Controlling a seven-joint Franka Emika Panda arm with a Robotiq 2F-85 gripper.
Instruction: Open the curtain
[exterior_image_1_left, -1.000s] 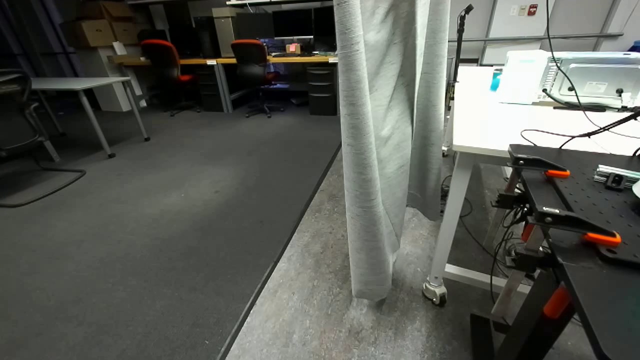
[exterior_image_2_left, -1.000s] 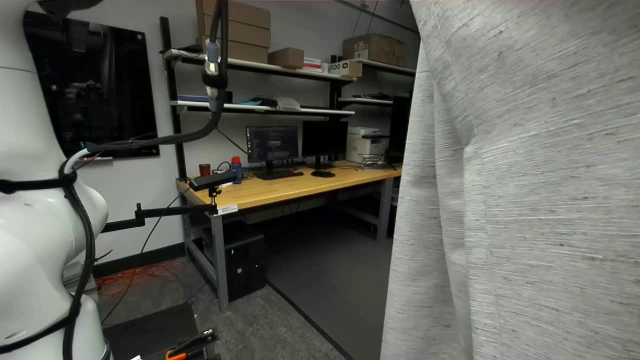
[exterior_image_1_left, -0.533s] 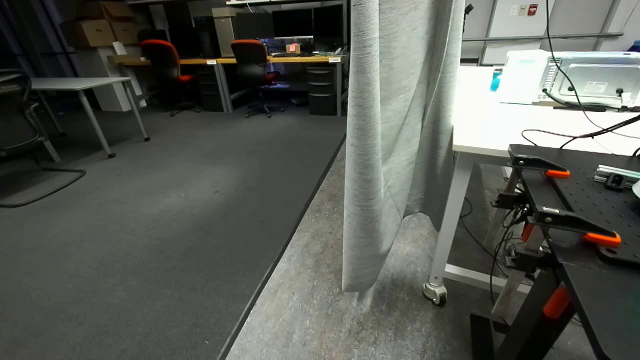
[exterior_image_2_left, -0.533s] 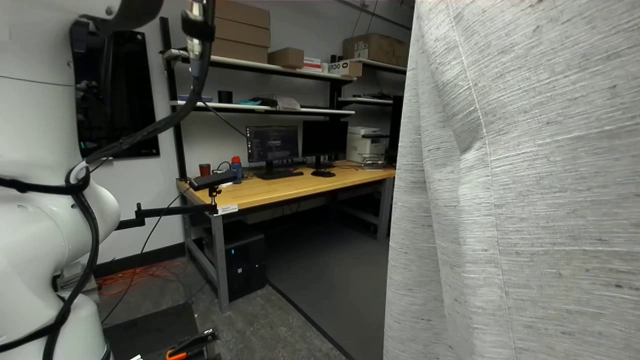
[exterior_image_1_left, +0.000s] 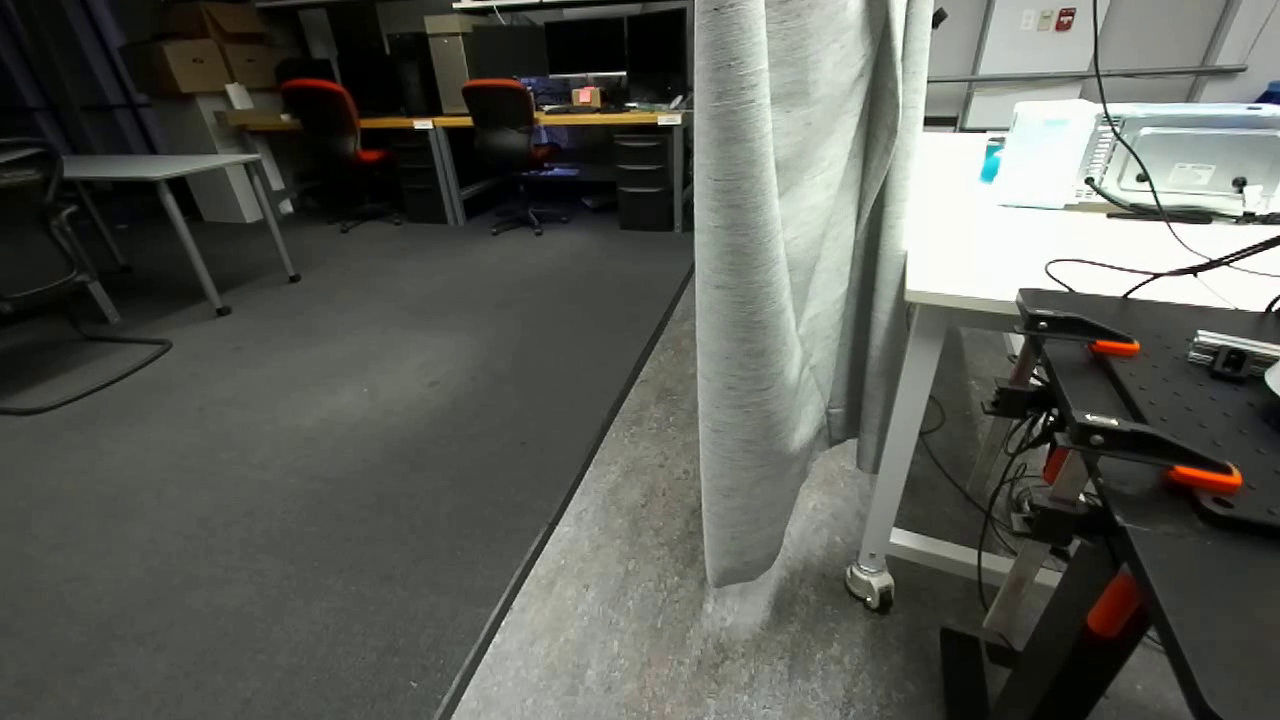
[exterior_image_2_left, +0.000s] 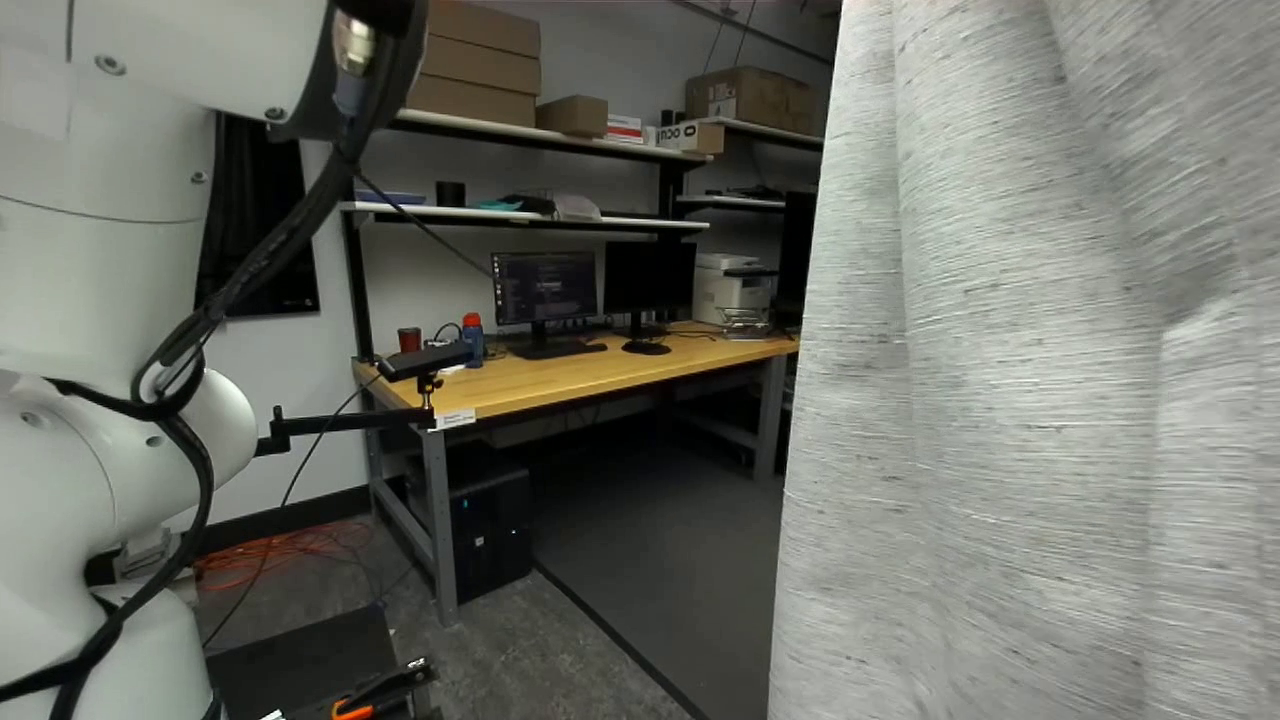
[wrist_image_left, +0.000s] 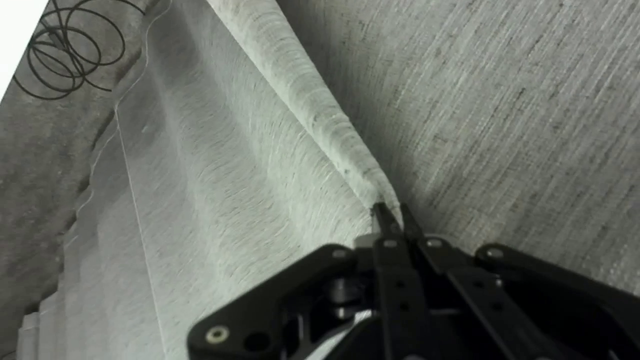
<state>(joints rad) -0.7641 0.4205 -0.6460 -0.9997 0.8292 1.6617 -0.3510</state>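
Observation:
The curtain (exterior_image_1_left: 780, 300) is light grey-white streaked fabric hanging in vertical folds, its bottom hem a little above the floor. It fills the right side of an exterior view (exterior_image_2_left: 1000, 400). In the wrist view the curtain (wrist_image_left: 240, 165) spreads on both sides of my gripper (wrist_image_left: 392, 211). The two fingers are nearly together, pinching a narrow rolled fold between their tips. The white robot arm (exterior_image_2_left: 110, 260) stands at the left of an exterior view. My gripper is out of frame in both exterior views.
A white table (exterior_image_1_left: 1080, 245) on wheels stands beside the curtain, with a black table (exterior_image_1_left: 1200, 560) and orange-handled clamps (exterior_image_1_left: 1205, 480) nearer. A wooden desk (exterior_image_2_left: 600, 370) with monitors is behind. Looped cables (wrist_image_left: 70, 55) lie on the floor. A camera bracket (exterior_image_2_left: 350, 422) stands near the arm.
The arm has moved rightward in its exterior view, its upper part coming lower into frame. The curtain's folds have shifted, and its upper edge by the white table has moved right.

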